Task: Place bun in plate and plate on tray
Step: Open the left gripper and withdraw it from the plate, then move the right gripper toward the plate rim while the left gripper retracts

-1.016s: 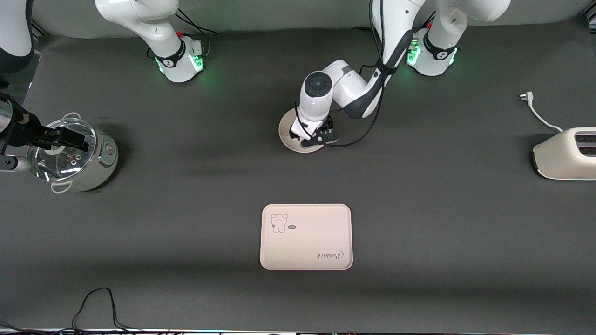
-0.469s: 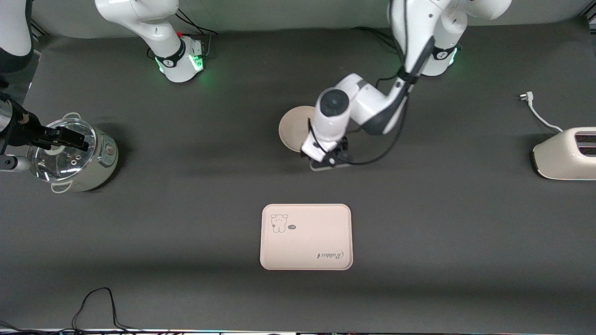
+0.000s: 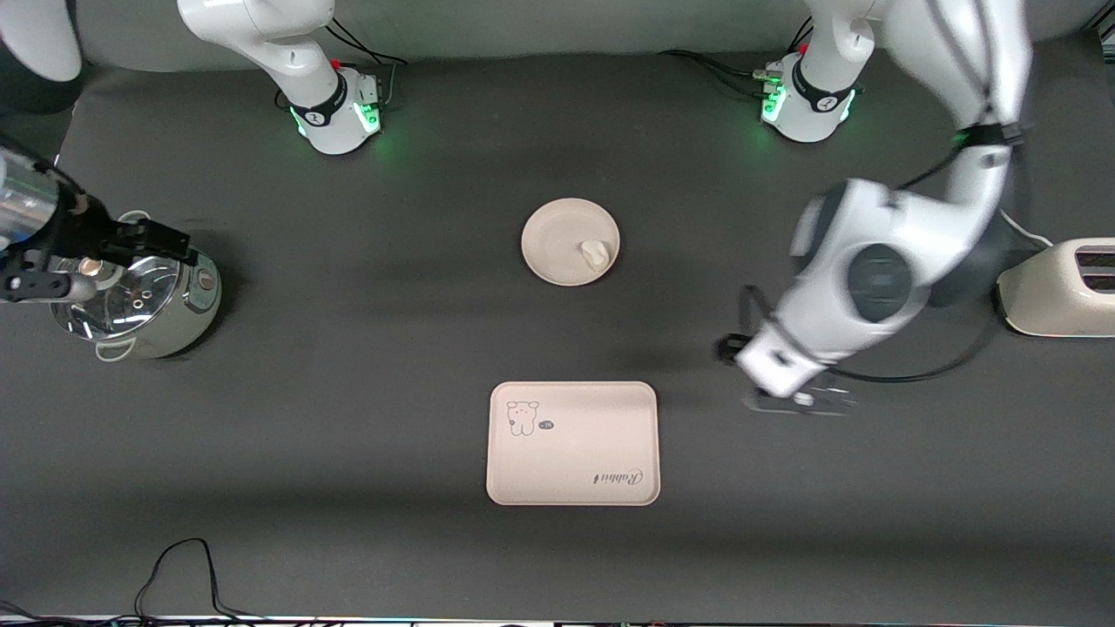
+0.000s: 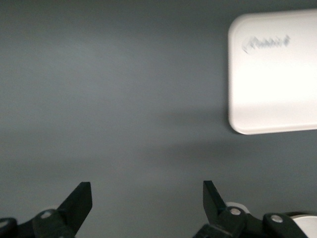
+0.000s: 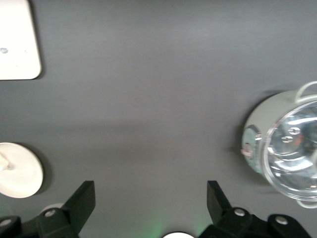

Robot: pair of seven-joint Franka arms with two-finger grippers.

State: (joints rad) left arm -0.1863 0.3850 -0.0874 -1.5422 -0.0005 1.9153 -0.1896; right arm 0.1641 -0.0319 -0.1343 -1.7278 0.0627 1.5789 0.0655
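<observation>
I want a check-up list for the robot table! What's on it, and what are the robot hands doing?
Surface: dark grey mat, flat.
Job's things: bun lies on the plate; tray bare, nearer the front camera than the plate.
Clutter: pot with glass lid at the right arm's end; toaster at the left arm's end.
Grippers: left gripper open, holding nothing, over bare mat beside the tray; right gripper open, holding nothing, up by the pot.
Cables: toaster cord; black cable at the near edge.
Surroundings: nothing seen.

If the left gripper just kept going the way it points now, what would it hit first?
Probably only bare table. The open left gripper points down at dark mat, with the tray off to one side.
</observation>
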